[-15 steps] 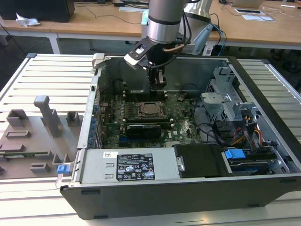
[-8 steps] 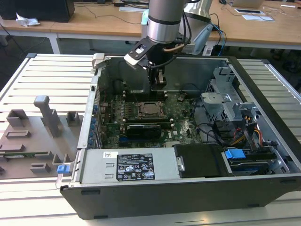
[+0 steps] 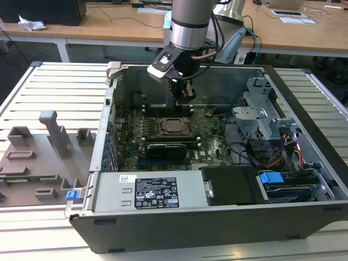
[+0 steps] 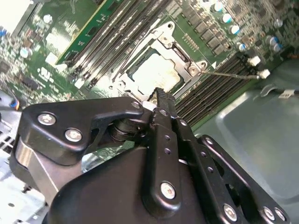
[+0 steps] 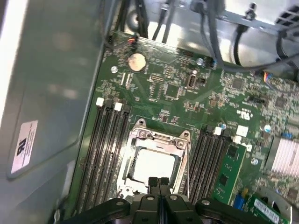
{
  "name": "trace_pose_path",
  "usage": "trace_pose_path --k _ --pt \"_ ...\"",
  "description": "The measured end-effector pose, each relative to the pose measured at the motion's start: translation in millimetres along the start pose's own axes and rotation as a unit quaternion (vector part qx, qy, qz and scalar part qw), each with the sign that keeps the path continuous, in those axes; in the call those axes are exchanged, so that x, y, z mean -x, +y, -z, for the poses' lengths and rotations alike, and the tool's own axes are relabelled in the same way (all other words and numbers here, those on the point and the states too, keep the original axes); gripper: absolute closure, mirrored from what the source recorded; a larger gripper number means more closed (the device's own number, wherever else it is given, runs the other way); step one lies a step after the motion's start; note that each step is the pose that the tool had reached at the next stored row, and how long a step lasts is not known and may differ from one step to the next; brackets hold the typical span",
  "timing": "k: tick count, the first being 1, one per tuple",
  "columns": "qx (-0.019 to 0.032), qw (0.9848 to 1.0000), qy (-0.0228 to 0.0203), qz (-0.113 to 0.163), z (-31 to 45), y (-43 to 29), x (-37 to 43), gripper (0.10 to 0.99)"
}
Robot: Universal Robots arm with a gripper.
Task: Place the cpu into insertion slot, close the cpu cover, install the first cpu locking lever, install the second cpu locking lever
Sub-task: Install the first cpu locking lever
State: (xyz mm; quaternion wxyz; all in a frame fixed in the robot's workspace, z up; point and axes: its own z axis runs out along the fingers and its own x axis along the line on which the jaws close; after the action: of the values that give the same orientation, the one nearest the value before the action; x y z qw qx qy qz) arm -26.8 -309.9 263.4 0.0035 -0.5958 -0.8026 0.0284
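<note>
Because the claw hangs empty over a cpu already framed by the lowered-looking cover, the first lever step seems in hand; hooking that lever would call for a downward, sideways push. Claw fingers are pressed together, gripping nothing, tips just above the cpu's near edge, contact unclear. Beyond them a thin lever juts sideways, seemingly unlatched.

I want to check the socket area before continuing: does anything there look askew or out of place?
Yes: in the second wrist view a thin metal lever juts out from a corner of the cpu cover across the memory slots, instead of lying along its edge. The cpu looks seated flat.
</note>
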Motion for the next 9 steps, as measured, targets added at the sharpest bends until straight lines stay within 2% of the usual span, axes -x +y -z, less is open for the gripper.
trace_pose_path --k 2,4,6,7,9 --pt "0.0009 0.9995 -0.0016 0.031 0.0 0.0 0.0 0.980" --pt "0.0019 0.9978 -0.0033 0.066 0.0 0.0 0.0 0.980" --pt "0.0025 0.9963 -0.0043 0.086 0.0 0.0 0.0 0.980" --pt "0.0029 0.9946 -0.0052 0.104 0.0 0.0 0.0 0.980" --pt "0.0044 0.9878 -0.0078 0.156 0.0 0.0 0.0 0.980"
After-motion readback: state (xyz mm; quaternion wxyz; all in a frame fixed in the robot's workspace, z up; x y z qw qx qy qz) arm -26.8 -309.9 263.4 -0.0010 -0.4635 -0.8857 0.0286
